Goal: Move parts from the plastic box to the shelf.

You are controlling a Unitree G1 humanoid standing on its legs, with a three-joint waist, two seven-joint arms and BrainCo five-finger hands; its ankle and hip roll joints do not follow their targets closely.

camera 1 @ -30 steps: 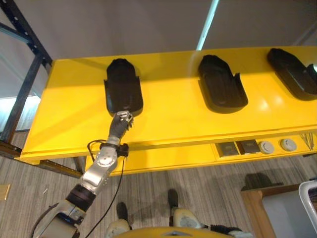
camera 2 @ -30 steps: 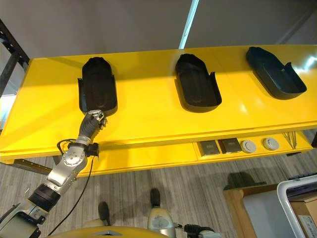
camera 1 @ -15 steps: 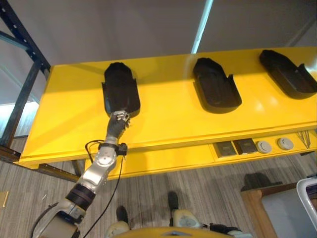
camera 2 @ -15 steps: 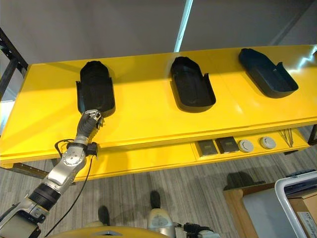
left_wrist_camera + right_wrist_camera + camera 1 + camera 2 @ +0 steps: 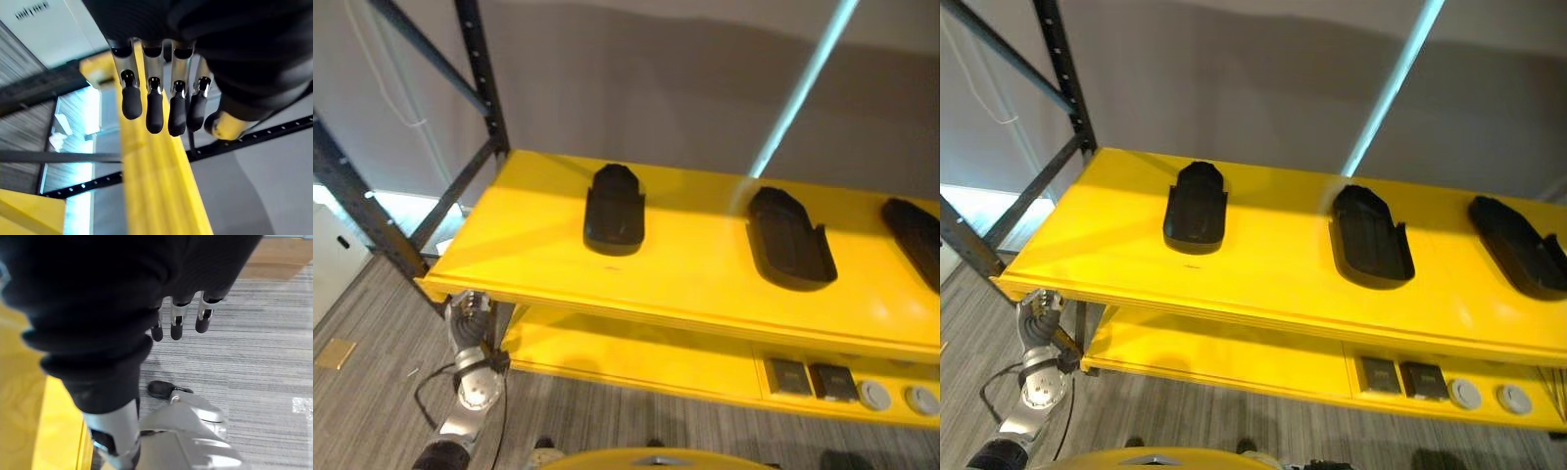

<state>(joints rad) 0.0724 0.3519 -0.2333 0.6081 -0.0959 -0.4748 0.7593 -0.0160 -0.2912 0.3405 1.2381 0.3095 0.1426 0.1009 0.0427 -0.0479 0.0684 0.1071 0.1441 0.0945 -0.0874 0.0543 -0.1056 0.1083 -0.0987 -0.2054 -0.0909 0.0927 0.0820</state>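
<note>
Shelf (image 5: 519,245): yellow, its top board carried three black parts.
Left part (image 5: 614,209): lay flat, well apart from the middle part (image 5: 790,239) and the right part (image 5: 1518,246).
Left hand (image 5: 469,311): hung below the shelf's front corner, fingers (image 5: 154,106) loosely curled (holding nothing).
Right hand (image 5: 177,316): over grey floor (image 5: 264,352), fingers relaxed, empty.

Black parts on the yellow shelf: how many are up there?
3: one part toward the left, one in the middle, one at the right, cut by the view's edge. More may lie beyond.
</note>
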